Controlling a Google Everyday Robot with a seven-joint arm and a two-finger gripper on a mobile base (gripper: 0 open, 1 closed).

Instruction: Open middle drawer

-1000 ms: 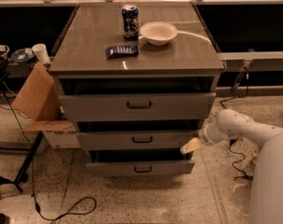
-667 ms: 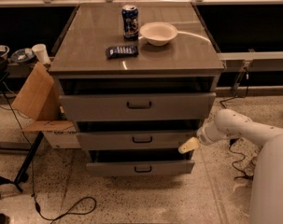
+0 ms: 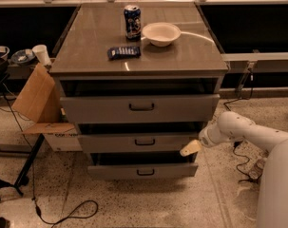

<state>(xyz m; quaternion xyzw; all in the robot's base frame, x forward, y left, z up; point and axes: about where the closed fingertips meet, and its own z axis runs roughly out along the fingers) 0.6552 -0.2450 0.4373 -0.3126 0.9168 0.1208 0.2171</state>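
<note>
Floor: speckled stone floor (image 3: 134,203) with a dark cable (image 3: 62,213) looping across it at the lower left
Cabinet: a grey three-drawer cabinet (image 3: 181,56) stands in the middle, all three drawers pulled a little out of its body
Cabinet top: a blue can (image 3: 132,21) stands upright near the back edge, a white bowl (image 3: 161,33) sits just beside it to the right, and a dark packet (image 3: 124,52) lies nearer the front edge, left of centre
Top drawer (image 3: 110,109): the taller front, sitting forward of the frame
Middle drawer (image 3: 115,142): the low front directly under it, partly out, a dark gap above its panel; its bar handle (image 3: 145,141) is at centre and nothing holds it
Bottom drawer (image 3: 115,171): also partly out
Gripper (image 3: 190,147): a pale tip at the right end of the middle drawer's front, at its lower corner, well apart from the handle; whether it touches the panel cannot be told
Grip: how far it is open cannot be told
Arm (image 3: 248,129): white, reaching in from the right
Change: since a second ago the gripper has edged very slightly left; the middle drawer's front sits as it did
Left side: an open cardboard box (image 3: 36,96) leans beside the cabinet, a white cup (image 3: 41,54) behind it
</note>
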